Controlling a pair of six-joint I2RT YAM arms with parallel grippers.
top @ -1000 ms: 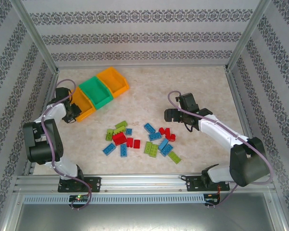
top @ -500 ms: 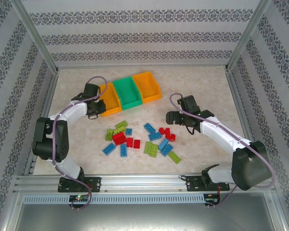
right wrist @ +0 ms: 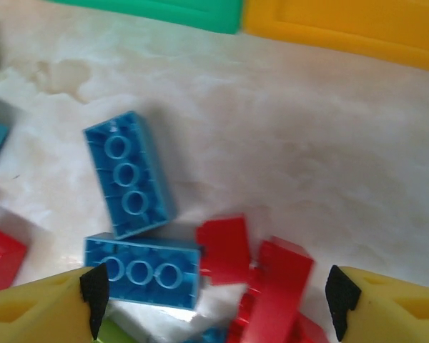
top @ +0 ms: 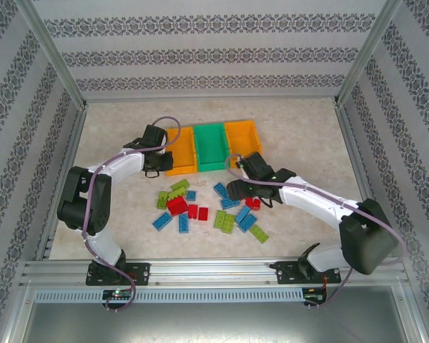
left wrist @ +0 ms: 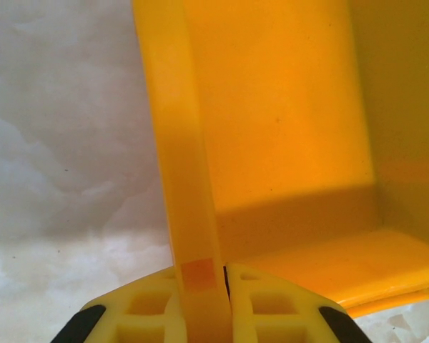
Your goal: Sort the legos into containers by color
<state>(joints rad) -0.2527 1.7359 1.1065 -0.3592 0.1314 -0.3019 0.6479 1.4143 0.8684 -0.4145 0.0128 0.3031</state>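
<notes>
Pinching orange bin (left wrist: 272, 107) wall: left hand (left wrist: 202, 289).

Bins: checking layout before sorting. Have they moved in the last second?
Yes. The bins slid right, away from the left frame post; the left hand grips an orange bin by its wall.

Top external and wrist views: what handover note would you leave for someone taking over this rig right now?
Left gripper: shut on a wall of the left orange bin.
Right gripper: open, low over blue and red legos, holding nothing.
Bins: left orange bin, green bin and right orange bin stand in a row; all look empty.
Legos: all loose on the table in front of the bins.
Done: nothing sorted.
Left: every brick into a bin by colour.
</notes>
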